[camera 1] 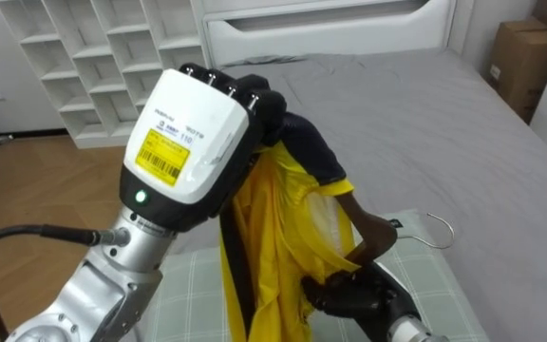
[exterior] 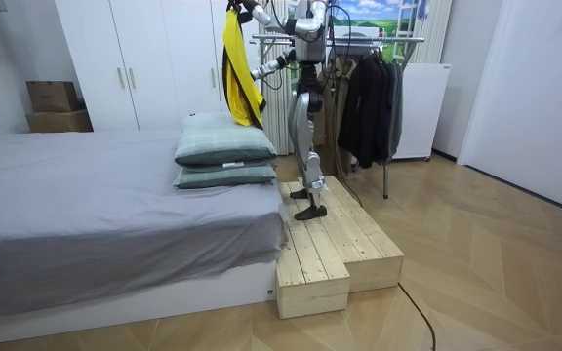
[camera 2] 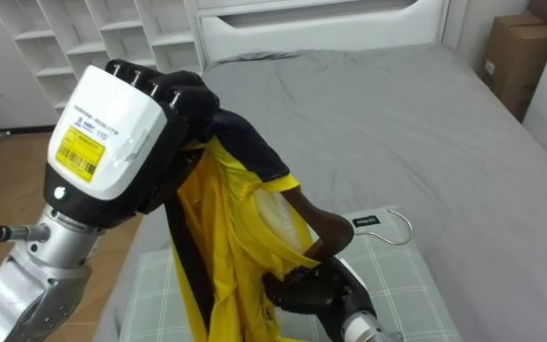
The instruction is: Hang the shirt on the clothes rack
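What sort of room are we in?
Probably a bedroom: a grey bed with stacked pillows, white wardrobes along the wall, and a rack of dark clothes by the robot.

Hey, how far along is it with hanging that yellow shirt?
Done: the left hand grips the yellow shirt, lifted above the bed. In hand: the right hand is under the shirt at a hanger partly inside it, hook poking out. Left: hooking it on the clothes rack behind the robot.

bedroom: bed [exterior: 86,210], wardrobe [exterior: 144,58], pillows [exterior: 224,146]
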You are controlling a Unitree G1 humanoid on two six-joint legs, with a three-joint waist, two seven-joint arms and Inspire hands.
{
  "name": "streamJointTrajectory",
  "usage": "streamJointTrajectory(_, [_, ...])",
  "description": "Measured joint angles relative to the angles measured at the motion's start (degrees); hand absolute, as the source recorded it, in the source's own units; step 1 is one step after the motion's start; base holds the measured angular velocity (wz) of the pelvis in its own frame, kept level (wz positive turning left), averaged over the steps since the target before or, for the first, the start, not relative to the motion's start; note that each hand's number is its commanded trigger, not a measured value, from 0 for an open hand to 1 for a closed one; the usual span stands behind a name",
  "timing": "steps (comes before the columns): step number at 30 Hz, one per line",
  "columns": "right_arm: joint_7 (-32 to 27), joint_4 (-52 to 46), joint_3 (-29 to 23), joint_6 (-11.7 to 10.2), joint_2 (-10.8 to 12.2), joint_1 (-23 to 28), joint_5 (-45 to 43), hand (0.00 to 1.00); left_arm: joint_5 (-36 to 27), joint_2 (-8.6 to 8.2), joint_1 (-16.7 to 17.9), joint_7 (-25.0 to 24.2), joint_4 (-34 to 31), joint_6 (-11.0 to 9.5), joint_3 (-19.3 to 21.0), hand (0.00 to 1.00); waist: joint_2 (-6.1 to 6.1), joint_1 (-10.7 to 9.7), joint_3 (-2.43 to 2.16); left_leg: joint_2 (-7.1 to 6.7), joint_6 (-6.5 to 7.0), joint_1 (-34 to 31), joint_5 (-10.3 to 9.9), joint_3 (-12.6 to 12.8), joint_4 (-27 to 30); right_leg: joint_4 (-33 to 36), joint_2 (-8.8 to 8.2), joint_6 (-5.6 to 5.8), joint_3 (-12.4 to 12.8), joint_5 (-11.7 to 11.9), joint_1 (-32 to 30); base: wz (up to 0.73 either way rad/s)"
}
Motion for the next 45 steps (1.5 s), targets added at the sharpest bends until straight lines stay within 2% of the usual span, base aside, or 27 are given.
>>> streamJointTrajectory(19, [0.8,0.1,0.0,0.0,0.0,0.0,0.0,1.00,0.0,-0.03,0.0,-0.2,0.0,0.0,0.0,1.00,-0.04,-0.1,0.01,-0.03,0.00,0.0,0.0,0.0,0.1,-0.1,-0.02,0.00,0.0,0.0,0.1,0.00])
streamJointTrajectory(23, [0.9,0.1,0.0,0.0,-0.1,0.2,0.0,1.00,0.0,-0.04,0.0,-1.4,0.0,0.7,-0.1,1.00,-0.11,-0.2,0.07,-0.02,0.00,0.0,0.0,0.0,0.1,-0.1,-0.05,0.00,-0.2,0.0,0.1,0.00])
streamJointTrajectory(24, [0.9,0.1,0.0,0.0,-0.2,0.2,0.0,1.00,0.0,-0.04,0.0,-1.7,0.0,0.9,-0.1,0.92,-0.16,-0.2,0.10,-0.02,0.00,0.0,0.0,-0.1,0.1,-0.1,-0.05,0.00,-0.2,0.0,0.1,0.00])
streamJointTrajectory(25, [0.9,0.1,0.0,0.0,-0.4,0.2,0.0,1.00,0.0,-0.04,0.0,-2.2,0.0,1.1,-0.1,0.70,-0.24,-0.2,0.15,-0.03,0.00,0.0,0.0,-0.1,0.1,-0.1,-0.04,0.01,-0.3,0.0,0.1,0.00])
streamJointTrajectory(27, [1.0,0.3,0.0,0.0,-0.7,0.2,0.0,1.00,0.0,-0.05,0.0,-2.7,0.0,1.3,-0.1,0.13,-0.35,-0.4,0.23,-0.06,0.00,-0.1,0.0,-0.1,0.1,-0.2,-0.05,0.01,-0.3,0.0,0.1,0.00])
streamJointTrajectory(28, [1.6,0.8,0.0,0.0,-1.2,0.2,0.2,1.00,0.0,-0.05,0.0,-3.4,0.0,1.3,-0.2,0.00,-0.39,-0.5,0.26,-0.09,0.00,0.0,0.0,-0.1,0.1,-0.2,-0.08,0.01,-0.3,0.0,0.2,0.00])
streamJointTrajectory(31, [2.2,1.2,0.0,0.5,-2.0,0.3,1.2,1.00,0.3,-0.05,0.0,-4.4,0.0,1.3,-0.2,0.00,-0.89,-0.4,0.44,-0.12,0.00,0.0,0.0,-0.1,0.0,-0.3,-0.10,0.01,-0.2,0.0,0.1,0.00])
streamJointTrajectory(36, [3.9,4.9,-0.1,0.8,-2.4,0.6,0.9,1.00,0.0,-0.07,0.5,-4.6,0.2,1.5,-1.5,0.00,-1.91,-1.0,0.38,-0.12,0.00,0.1,0.0,0.0,0.0,-0.2,-0.10,0.02,-0.2,0.0,0.1,0.00])
streamJointTrajectory(37, [4.0,5.2,-0.3,1.3,-2.4,0.7,0.3,1.00,-0.1,-0.03,1.1,-4.6,0.2,1.5,-1.7,0.00,-2.02,-1.6,0.33,-0.12,0.00,0.1,0.0,0.0,0.0,-0.2,-0.10,0.02,-0.3,0.0,0.2,0.00])
streamJointTrajectory(42, [4.0,5.2,-2.5,1.9,-2.8,0.9,-1.8,1.00,-0.8,0.76,1.6,-4.6,2.3,1.6,-1.7,0.00,-1.95,-2.5,0.27,-0.10,0.00,0.2,0.0,0.0,0.0,-0.1,-0.09,0.02,-0.2,0.0,0.2,0.00])
streamJointTrajectory(45, [3.9,5.1,-4.3,1.9,-2.9,0.9,-2.7,1.00,-3.7,1.40,2.0,-4.6,4.1,1.7,-1.7,0.00,-1.93,-3.0,0.19,-0.10,0.00,0.3,0.0,0.3,0.0,-0.1,-0.08,0.02,0.1,0.0,0.2,-0.04])
